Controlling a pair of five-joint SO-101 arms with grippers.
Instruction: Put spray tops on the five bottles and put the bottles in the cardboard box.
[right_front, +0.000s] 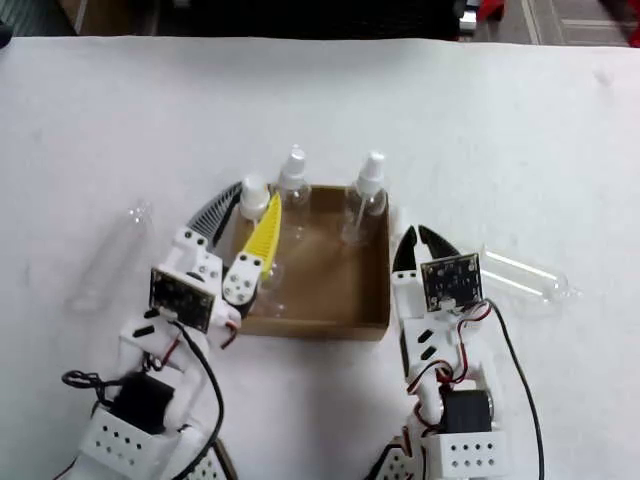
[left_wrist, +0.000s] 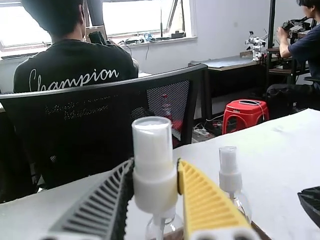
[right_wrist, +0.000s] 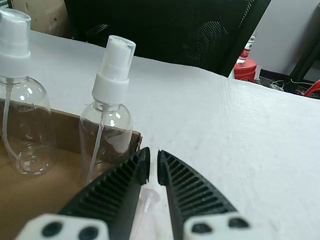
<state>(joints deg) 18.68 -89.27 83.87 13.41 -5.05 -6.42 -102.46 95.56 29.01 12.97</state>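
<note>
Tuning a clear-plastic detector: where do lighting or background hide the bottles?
High view: the left lying bottle and right lying bottle nearly vanish on the white table, traced by faint highlights; boxed bottles in the cardboard box stand out against brown. Left wrist view: windows glare white; the gripped spray top contrasts with the dark chair.

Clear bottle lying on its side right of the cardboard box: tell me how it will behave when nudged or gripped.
The clear bottle lies on its round side, so a nudge would probably roll it. It looks empty and thin-walled, so likely very light. Its smooth wall may slip in a grip.
</note>
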